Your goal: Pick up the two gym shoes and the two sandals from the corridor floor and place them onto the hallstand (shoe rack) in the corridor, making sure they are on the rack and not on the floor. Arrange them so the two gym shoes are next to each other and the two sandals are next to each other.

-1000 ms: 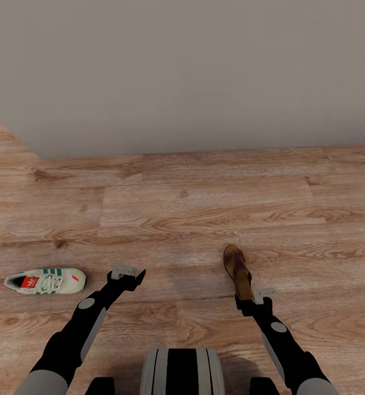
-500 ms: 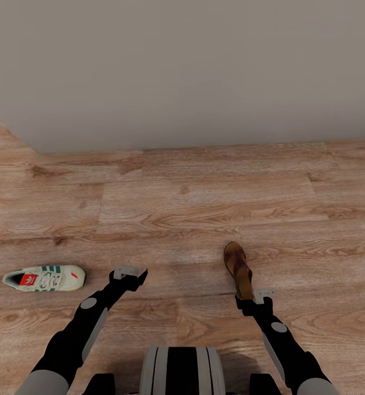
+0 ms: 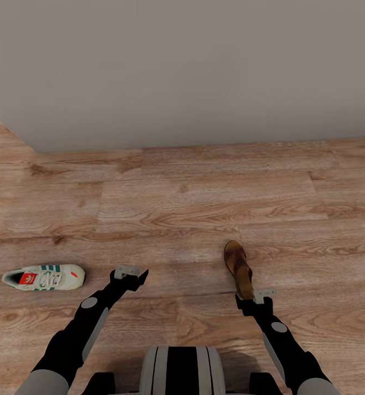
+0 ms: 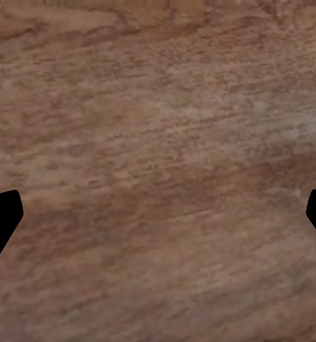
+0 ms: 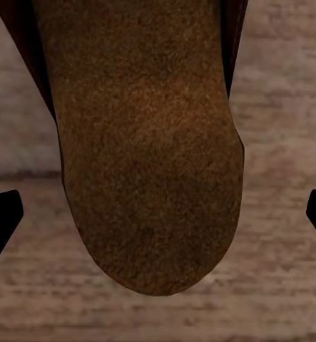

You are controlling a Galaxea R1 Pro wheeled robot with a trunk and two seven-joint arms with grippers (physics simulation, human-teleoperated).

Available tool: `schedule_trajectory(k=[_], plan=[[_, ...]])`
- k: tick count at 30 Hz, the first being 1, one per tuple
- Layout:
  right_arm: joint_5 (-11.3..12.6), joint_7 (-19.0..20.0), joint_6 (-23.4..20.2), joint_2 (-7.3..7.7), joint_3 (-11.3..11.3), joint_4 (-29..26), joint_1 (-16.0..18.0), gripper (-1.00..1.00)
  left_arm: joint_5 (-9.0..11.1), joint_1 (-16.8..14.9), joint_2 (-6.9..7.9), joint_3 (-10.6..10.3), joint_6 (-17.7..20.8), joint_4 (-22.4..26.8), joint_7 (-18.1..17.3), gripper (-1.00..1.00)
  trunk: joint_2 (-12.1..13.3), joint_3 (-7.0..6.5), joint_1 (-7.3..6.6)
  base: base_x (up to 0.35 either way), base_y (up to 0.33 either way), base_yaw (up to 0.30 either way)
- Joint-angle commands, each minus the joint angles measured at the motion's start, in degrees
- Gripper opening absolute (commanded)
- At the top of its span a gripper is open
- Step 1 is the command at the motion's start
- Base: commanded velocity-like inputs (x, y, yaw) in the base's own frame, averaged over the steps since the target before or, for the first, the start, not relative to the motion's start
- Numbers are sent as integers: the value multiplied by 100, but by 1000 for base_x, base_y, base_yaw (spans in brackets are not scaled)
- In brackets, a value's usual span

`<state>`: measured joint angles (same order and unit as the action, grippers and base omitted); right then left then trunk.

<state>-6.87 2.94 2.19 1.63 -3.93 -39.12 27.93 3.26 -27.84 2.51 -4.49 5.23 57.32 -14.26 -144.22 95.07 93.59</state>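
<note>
Bare corridor floor [image 3: 204,203], no rack in sight. A sandal [image 3: 238,269] lies just beyond the wide-open right end effector [image 3: 263,295], seemingly ungrasped; a gym shoe [image 3: 44,277] waits beside the open, empty left end effector [image 3: 128,272].

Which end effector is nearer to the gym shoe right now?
Left. The left end effector hovers over bare floor just beside the gym shoe, toward the robot's middle. The right end effector is farther away, at the near end of the sandal.
</note>
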Motion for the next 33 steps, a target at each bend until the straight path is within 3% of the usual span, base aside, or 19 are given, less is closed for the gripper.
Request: schedule_trajectory(k=[1, 8, 33], plan=[[-60, 31, 19, -5, -29, 2, 2, 100, 35, -1, 4, -7, 40, 8, -8, 100, -2, 25, 2, 0, 0, 0], [-60, 31, 19, -5, -29, 1, 2, 100, 35, -2, 4, -6, 40, 8, -14, 100, -12, 180, 20, 0, 0, 0], [-60, 31, 19, 3, -29, 1, 2, 100, 61, 7, 0, -7, 35, 6, -22, 100, -12, 180, 20, 30, 0, 0]])
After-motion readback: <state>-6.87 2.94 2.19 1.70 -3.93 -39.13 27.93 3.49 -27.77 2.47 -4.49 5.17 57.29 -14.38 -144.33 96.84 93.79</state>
